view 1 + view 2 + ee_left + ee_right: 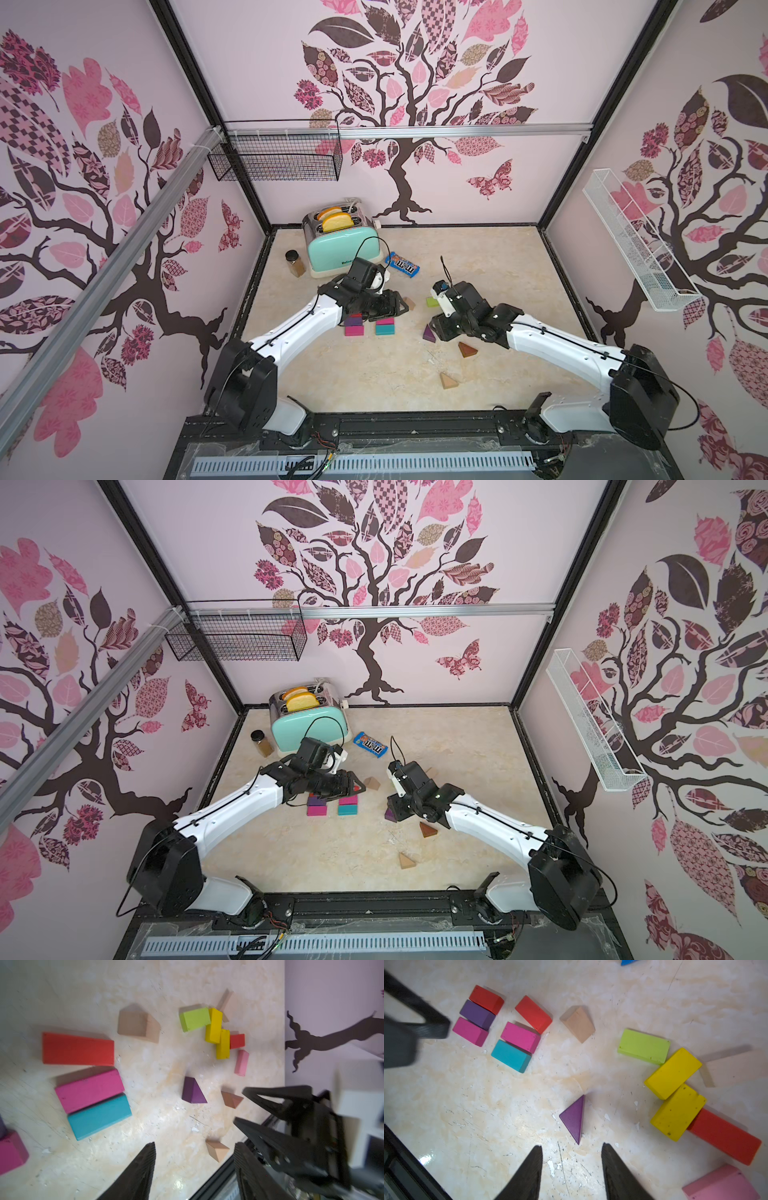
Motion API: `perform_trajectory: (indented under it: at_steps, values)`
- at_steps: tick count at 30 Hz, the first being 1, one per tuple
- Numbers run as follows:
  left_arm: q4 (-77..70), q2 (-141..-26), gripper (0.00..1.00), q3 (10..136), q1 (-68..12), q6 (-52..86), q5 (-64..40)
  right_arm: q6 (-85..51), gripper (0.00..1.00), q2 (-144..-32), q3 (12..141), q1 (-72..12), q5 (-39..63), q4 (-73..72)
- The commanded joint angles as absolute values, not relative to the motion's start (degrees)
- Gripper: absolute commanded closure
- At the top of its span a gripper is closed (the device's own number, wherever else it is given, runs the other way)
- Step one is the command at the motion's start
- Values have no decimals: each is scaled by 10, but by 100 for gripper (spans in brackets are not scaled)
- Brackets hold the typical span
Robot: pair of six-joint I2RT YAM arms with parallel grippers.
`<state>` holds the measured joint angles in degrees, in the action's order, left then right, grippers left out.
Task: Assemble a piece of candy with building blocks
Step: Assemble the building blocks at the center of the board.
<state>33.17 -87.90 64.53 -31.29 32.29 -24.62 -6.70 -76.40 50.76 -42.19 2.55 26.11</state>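
The purple triangle [574, 1119] lies by itself on the table [488, 1105], apart from the other building blocks. A tan triangle [578, 1024] sits a bit further off. Past that are two tidy rows, side by side and just apart: the red-purple-magenta row [477, 1015] and the red-magenta-teal row [519, 1043]. I think these rows are the middle of the candy, and the triangles would be its twisted ends. On the other side, a green block [643, 1046] and two yellow blocks [672, 1073] lie in a messy bunch with a red one and a pink one.

The job right now looks like picking up the purple triangle. To do it well, the right gripper [571, 1145] should come down with one finger on each flat side. It should not pinch the slanted sides, because those slip out. It should go slowly and stay clear of the tidy rows.

The right gripper's jaws are partly open and hold nothing — the purple triangle's point sits just in front of the tips. The left gripper [194, 1144] hangs over the table near the rows, with its jaws open too and nothing between them
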Motion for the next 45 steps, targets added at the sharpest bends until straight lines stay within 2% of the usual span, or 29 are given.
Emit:
perform_trajectory:
  at_steps: [1,7,13,16,19,28,34,40,45]
  values:
    - [404,-963,39,711,-313,262,-198,-54,49,-772,513,-423,37,283]
    - [469,-1010,40,802,-291,221,-86,-23,42,-756,503,-407,70,283]
    - [429,-930,40,696,-159,234,-132,10,40,-828,590,-407,107,306]
    - [324,-903,40,606,-94,288,-207,-15,40,-850,594,-407,133,264]
    - [189,-891,39,520,-66,365,-248,-30,40,-868,618,-409,161,266]
    - [-136,-884,39,352,-55,553,-149,-2,40,-855,645,-410,143,303]
    - [-281,-910,39,282,-54,613,-98,7,40,-836,639,-410,157,321]
    - [-457,-979,39,212,-55,646,-93,18,40,-822,635,-410,161,330]
    - [-534,-1015,39,168,-59,662,-87,16,39,-823,637,-410,175,325]
